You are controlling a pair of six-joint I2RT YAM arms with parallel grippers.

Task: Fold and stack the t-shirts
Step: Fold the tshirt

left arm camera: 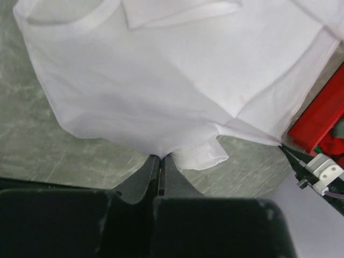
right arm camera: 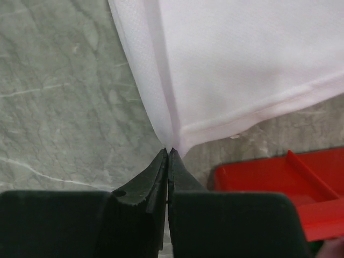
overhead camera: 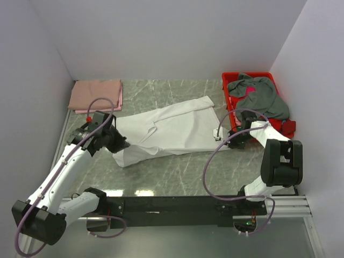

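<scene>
White t-shirt [overhead camera: 166,131], pinched only at its edges by the closed left claw [left arm camera: 160,160] and right claw [right arm camera: 169,152], could slip free under tension.

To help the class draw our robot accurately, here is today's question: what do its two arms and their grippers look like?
The left arm has white tubular links between blocky black joint housings; the right arm is built alike. A mauve cable loops loosely along each. The left gripper and right gripper have dark, matte fingers tapering to thin wedge tips.
</scene>
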